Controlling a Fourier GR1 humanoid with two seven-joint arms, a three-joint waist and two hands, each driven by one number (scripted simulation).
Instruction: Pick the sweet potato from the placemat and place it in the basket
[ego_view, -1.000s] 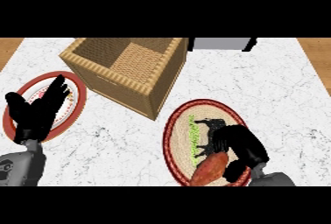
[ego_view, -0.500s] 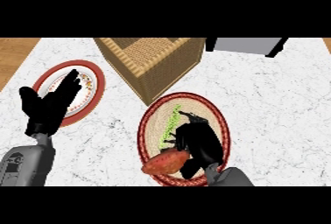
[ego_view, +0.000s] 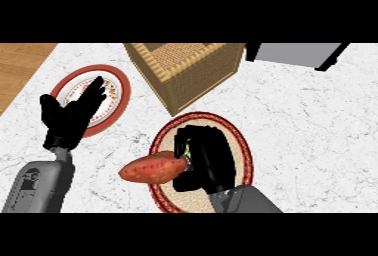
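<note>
The reddish-orange sweet potato (ego_view: 151, 169) is held crosswise above the left edge of the round woven placemat (ego_view: 238, 146) with a red rim, its left end sticking out over the white marble counter. My right hand (ego_view: 204, 159) sits over the placemat's middle, fingers curled against the potato's right end, hiding most of the green print beneath. The wicker basket (ego_view: 184, 67) stands behind the placemat, near the counter's far edge. My left hand (ego_view: 70, 116) rests open, fingers up, over a plate at the left.
A white plate (ego_view: 117, 82) with a red rim lies at the left, partly behind the left hand. A grey box (ego_view: 295, 54) stands at the back right. The counter's left edge borders wooden floor (ego_view: 22, 65).
The sweet potato has shifted left and toward the basket with my right hand, now overhanging the placemat's left rim. The whole scene has slid in the view. The left hand keeps its pose.
</note>
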